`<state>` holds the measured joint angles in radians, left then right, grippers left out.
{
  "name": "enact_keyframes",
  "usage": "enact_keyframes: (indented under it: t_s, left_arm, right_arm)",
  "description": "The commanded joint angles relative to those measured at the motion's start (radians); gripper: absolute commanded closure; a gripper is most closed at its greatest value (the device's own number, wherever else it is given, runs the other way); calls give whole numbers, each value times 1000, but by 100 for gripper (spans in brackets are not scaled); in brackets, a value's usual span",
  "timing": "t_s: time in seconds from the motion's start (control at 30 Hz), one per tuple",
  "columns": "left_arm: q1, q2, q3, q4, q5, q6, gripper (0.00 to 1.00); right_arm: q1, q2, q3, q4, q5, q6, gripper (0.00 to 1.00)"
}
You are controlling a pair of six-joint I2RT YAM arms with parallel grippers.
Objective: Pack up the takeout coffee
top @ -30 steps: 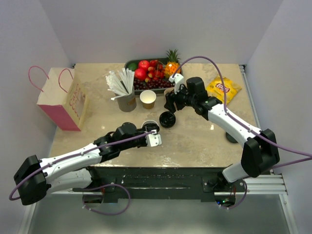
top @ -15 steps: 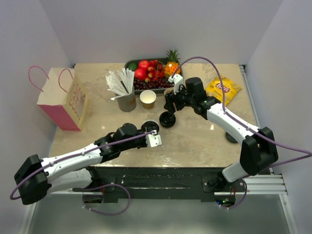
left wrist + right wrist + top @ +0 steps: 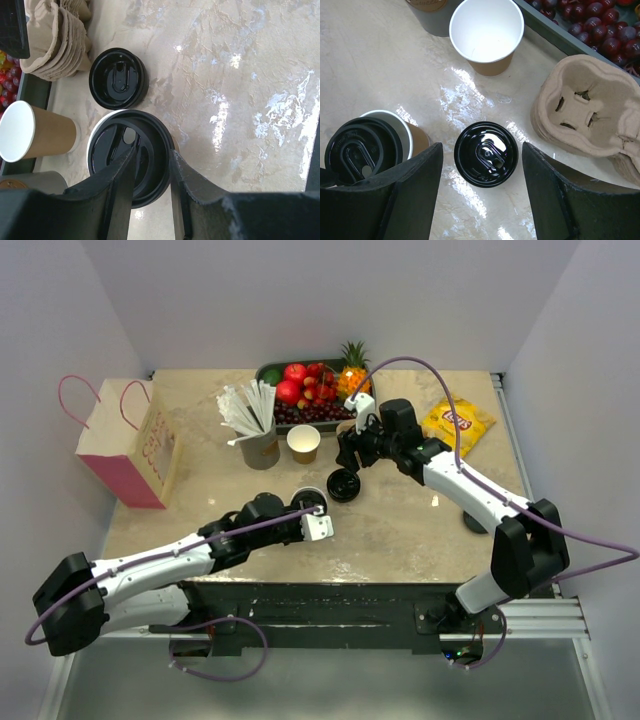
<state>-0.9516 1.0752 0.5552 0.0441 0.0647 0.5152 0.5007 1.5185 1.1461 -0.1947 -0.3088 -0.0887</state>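
The takeout coffee [image 3: 309,498] is a brown paper cup [image 3: 417,141] near the table's front middle. Its black lid [image 3: 131,156] lies askew on top, so part of the white rim [image 3: 94,141] shows. My left gripper [image 3: 152,161] is part open at the lid's edge, one finger over the lid and one outside it; it shows at the cup in the top view [image 3: 314,510]. My right gripper [image 3: 481,148] hangs open above a loose black lid [image 3: 486,153] lying flat on the table.
A lidless paper cup [image 3: 303,443] stands behind, beside a grey holder of wrapped sticks [image 3: 256,430]. Stacked pulp cup carriers [image 3: 590,110] lie under the right arm. A fruit tray [image 3: 268,372], a chips bag [image 3: 458,422] and a pink paper bag [image 3: 125,445] ring the table.
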Motion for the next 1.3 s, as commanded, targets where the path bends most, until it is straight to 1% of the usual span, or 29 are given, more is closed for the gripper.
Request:
enact_keyframes:
  t_s: [0.0,0.27,0.6,0.8,0.9,0.93,1.03,1.07,1.13,1.17,1.2,1.23,1.27]
  left_arm:
    - [-4,12,-18,68,-28,-11,62]
    - [-4,42,-18,106,-95,-3,62]
    - [-3,49,-12,125,-115,-15,62]
    - [-3,54,-11,114,-75,-17,62]
    - [-3,45,9,68,-36,-17,62]
    - [-3,37,17,28,-20,-14,62]
    - [4,-30,43,-27,23,-20,51]
    - [8,-82,52,-32,32,-27,44]
    - [13,-132,63,-35,29,-44,34]
    - [23,-165,78,-36,11,-82,25]
    - [36,-173,86,-36,-6,-114,20]
    - [54,-178,97,-42,-17,-148,17]
    - [110,-170,123,-77,-13,-229,13]
  right_arm:
    - [-4,-3,43,28,-26,17,32]
    - [-2,-1,43,28,-23,17,32]
    - [-4,2,40,35,-24,20,32]
    - [-2,3,38,35,-23,20,32]
    - [-2,0,40,32,-26,21,32]
    - [-2,2,41,26,-27,23,32]
    - [-2,3,53,6,-44,24,32]
    - [-5,3,63,-2,-52,26,32]
    - [-4,9,73,-28,-114,26,32]
    - [-4,14,89,-40,-146,26,32]
    - [-1,29,99,-52,-221,29,31]
    - [-1,41,113,-92,-252,43,31]
    - [-1,54,135,-104,-283,58,31]
